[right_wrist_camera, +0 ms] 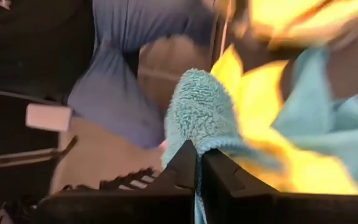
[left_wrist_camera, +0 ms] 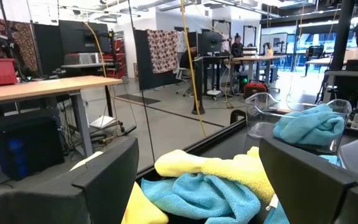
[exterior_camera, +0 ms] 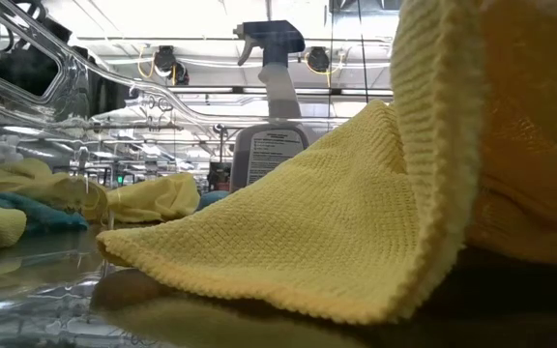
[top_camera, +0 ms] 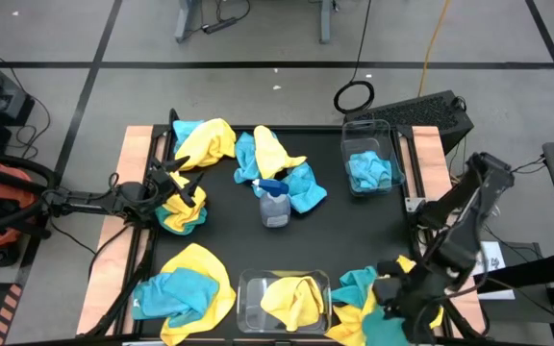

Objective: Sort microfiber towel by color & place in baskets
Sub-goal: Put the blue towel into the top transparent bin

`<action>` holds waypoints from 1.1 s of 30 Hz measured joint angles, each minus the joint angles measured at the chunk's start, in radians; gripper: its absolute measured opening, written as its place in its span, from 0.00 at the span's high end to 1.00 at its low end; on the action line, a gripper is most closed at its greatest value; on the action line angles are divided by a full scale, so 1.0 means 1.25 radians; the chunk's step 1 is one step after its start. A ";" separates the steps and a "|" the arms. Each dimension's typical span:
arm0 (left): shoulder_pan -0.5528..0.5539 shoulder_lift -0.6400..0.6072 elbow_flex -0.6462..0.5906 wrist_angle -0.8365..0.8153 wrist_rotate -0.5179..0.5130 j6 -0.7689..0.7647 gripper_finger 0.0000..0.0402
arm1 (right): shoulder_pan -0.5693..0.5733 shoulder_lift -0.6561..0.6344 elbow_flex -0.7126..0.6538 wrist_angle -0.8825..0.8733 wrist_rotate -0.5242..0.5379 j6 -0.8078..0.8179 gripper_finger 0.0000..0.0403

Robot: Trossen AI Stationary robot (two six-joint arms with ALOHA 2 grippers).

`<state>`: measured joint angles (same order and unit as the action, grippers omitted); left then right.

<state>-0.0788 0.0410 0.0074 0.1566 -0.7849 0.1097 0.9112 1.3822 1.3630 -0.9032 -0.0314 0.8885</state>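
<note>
Pinching a teal towel (right_wrist_camera: 199, 115) from the mixed heap beneath it, the right gripper (right_wrist_camera: 197, 163) was clenched, presumably for sorting; left gripper (left_wrist_camera: 194, 180) hung released.

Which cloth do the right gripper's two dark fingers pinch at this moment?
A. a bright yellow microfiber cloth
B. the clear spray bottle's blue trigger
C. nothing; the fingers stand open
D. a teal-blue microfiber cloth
D: in the right wrist view the right gripper is shut on a fold of a teal-blue microfiber cloth, with yellow cloths lying behind it.
</note>
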 joint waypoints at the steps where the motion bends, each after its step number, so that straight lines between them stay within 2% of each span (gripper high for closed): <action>1: 0.000 0.000 0.000 0.000 0.000 0.000 0.16 | 0.000 -0.004 0.025 -0.026 0.023 -0.014 1.00; 10: 0.000 0.000 0.000 0.000 0.000 0.000 0.16 | -0.013 -0.033 0.219 -0.273 0.243 -0.109 1.00; 23: 0.000 0.000 0.001 -0.001 0.000 0.000 0.16 | -0.087 -0.033 0.446 -0.525 0.678 -0.252 1.00; 29: 0.000 0.000 0.001 -0.001 0.000 0.000 0.16 | -0.172 -0.051 0.483 -0.533 0.818 -0.343 1.00; 33: 0.000 0.000 0.001 -0.001 0.000 0.000 0.16 | -0.254 -0.078 0.487 -0.535 0.878 -0.395 1.00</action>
<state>-0.0788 0.0406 0.0090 0.1555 -0.7853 0.1097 0.5936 1.2850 1.9720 -1.5723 1.0667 0.3952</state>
